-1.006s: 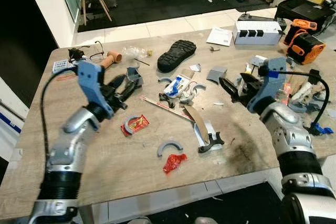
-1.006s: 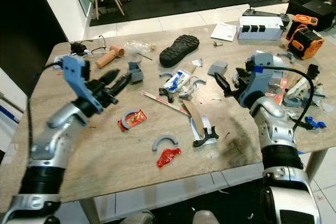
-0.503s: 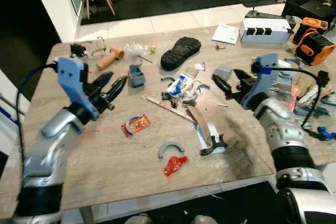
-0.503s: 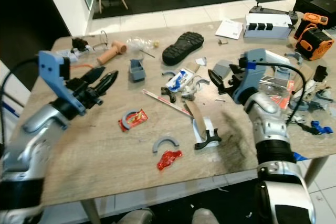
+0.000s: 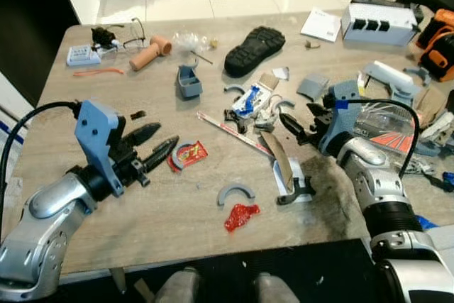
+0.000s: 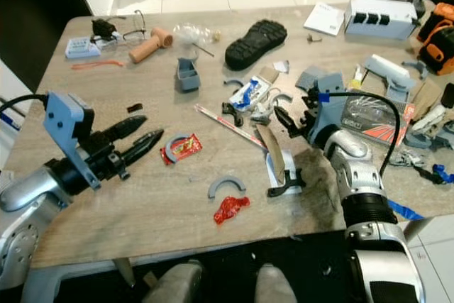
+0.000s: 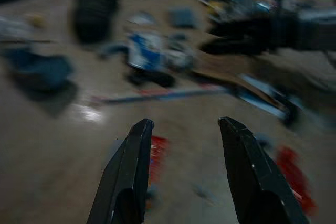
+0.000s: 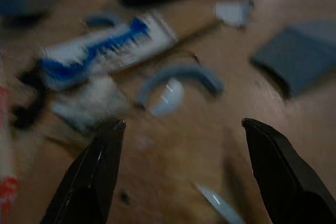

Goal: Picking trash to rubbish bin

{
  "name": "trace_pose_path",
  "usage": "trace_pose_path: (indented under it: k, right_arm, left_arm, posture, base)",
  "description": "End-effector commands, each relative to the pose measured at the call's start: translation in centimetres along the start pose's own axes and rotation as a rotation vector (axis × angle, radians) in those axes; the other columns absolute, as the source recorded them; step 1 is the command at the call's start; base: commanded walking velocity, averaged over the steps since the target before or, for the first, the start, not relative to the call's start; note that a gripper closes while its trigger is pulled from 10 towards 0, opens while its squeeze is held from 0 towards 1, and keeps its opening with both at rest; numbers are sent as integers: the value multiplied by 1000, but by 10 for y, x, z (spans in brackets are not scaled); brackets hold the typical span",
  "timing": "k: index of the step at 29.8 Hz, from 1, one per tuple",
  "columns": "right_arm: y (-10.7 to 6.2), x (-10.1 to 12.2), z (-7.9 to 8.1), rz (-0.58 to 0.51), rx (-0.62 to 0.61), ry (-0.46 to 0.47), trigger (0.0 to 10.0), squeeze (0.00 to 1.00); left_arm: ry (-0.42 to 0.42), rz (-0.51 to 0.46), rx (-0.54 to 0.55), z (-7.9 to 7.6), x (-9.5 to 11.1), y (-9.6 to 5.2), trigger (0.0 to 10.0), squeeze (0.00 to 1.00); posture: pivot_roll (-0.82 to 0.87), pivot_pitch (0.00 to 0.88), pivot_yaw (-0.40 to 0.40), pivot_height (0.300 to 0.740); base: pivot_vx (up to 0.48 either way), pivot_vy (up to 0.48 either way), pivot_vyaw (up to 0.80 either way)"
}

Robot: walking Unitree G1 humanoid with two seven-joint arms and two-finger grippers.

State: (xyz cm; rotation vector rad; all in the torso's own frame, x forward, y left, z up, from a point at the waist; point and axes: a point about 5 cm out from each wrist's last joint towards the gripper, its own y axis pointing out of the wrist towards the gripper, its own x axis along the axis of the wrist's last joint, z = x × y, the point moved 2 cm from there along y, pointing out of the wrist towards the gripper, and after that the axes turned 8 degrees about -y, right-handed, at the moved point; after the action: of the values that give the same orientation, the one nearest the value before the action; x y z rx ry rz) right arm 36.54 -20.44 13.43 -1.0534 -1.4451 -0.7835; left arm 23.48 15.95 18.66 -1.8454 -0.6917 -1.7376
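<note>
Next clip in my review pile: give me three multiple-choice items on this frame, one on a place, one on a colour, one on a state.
1. Where does the black shoe sole lie?
A. on the table's far side
B. at the table's near edge
C. on the floor

2. What colour is the crumpled wrapper nearest the table's front edge?
A. green
B. red
C. white

3. How are the left gripper's fingers?
A. shut on a wrapper
B. open, holding nothing
C. shut on a grey arc

Answers:
1 A, the shoe sole lies far back on the table.
2 B, the wrapper is bright red.
3 B, the left gripper shows a clear gap above the table.
</note>
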Motion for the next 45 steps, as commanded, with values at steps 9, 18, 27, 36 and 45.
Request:
trace_pose_path:
  k: [9, 18, 27, 36, 45]
  right_arm:
    - [3, 19, 9, -102, 70, 10, 10000, 0]
    - [13, 39, 8, -141, 117, -33, 10000, 0]
    - [27, 37, 27, -111, 227, -39, 10000, 0]
    - [28, 16, 31, 31, 257, -128, 10000, 0]
    - [20, -6, 29, 143, 266, -89, 1216, 0]
  left_arm:
    - [27, -19, -34, -12, 14, -3, 10000, 0]
    - [39, -52, -45, -24, 21, -2, 10000, 0]
    - [37, -77, -52, -33, 27, 2, 10000, 0]
    - [31, -76, -68, -40, 26, 4, 10000, 0]
    - [32, -81, -77, -42, 28, 6, 10000, 0]
  posture:
    - [0, 222, 0, 740]
    - [7, 228, -24, 740]
    - [16, 227, -32, 740]
    - [15, 224, -37, 740]
    - [6, 226, -43, 740]
  base:
    - [0, 0, 0]
    - [0, 0, 0]
    - [0, 0, 0]
    - [0, 0, 0]
    - [0, 0, 0]
